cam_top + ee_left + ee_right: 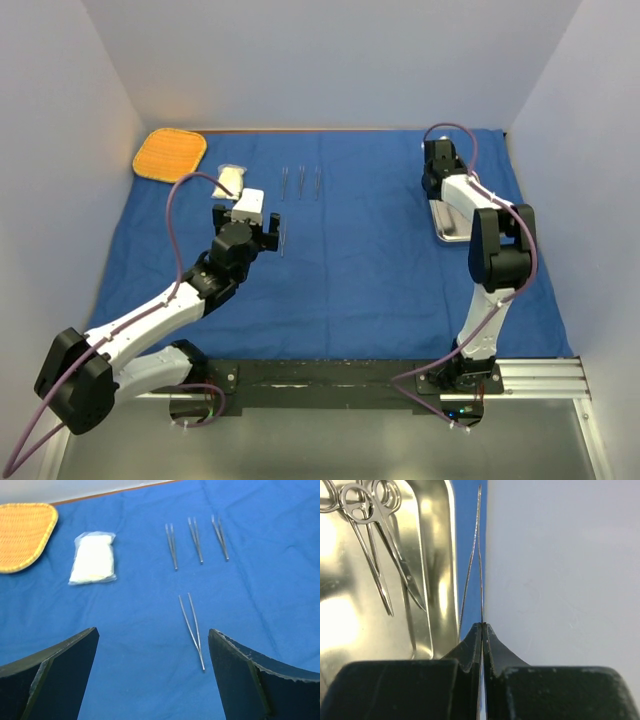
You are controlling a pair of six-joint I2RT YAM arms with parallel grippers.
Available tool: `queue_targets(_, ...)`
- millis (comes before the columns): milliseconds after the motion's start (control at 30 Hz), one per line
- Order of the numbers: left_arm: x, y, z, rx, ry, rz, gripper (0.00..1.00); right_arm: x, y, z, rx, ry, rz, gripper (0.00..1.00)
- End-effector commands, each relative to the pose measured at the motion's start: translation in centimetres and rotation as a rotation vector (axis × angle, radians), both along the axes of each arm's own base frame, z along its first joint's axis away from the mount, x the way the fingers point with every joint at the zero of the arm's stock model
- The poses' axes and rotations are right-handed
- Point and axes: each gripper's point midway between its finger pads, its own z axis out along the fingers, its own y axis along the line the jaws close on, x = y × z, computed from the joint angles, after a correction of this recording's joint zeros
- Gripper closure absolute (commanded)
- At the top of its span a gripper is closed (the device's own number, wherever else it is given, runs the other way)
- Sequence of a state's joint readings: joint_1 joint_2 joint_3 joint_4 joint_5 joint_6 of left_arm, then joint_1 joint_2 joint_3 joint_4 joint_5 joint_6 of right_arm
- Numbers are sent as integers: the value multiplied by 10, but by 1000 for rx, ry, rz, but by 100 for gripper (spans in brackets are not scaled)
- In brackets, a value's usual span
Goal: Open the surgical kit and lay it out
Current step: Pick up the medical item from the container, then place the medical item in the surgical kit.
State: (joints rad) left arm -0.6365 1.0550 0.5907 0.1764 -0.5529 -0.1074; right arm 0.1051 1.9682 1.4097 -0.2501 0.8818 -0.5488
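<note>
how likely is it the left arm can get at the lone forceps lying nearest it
Probably yes: the left tool is open and aimed at the lone forceps, which lies flat on bare blue cloth with nothing between them.

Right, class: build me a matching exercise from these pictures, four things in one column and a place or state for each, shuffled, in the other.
Column A:
1. gauze pack
2. scissors
3. left gripper
4. right gripper

Column B:
a. in the steel tray
b. open, facing the lone forceps
c. shut on thin forceps
d. on the blue cloth, near the orange mat

Pairs: 1-d, 2-a, 3-b, 4-c.
</note>
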Motion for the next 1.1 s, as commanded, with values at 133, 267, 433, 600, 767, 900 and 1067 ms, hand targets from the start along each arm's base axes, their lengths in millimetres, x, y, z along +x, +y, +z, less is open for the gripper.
queue_targets(133, 12, -41, 37, 29, -121, -268, 2, -21, 94, 32, 531, -80, 242, 100)
queue_targets(267, 12, -63, 53, 116, -157, -473, 0, -47, 167, 26, 733, 29, 519, 100)
queue_targets(433, 0, -89, 53, 242, -163, -736, 0, -92, 240, 33, 974, 147, 853, 100)
queue_targets(600, -8, -109, 54, 402, -210, -968, 0, -134, 276, 34, 1020, 291, 1081, 100)
queue_targets(767, -22, -129, 42, 464, -203, -1188, 2, -160, 293, 40, 1003, 395, 1216, 100)
queue_targets(900, -24, -141, 44, 444, -210, -1267, 5, -175, 309, 47, 924, 423, 1312, 100)
queue_targets(1067, -36, -155, 40, 381, -199, -1375, 14, -178, 319, 61, 875, 403, 1370, 100)
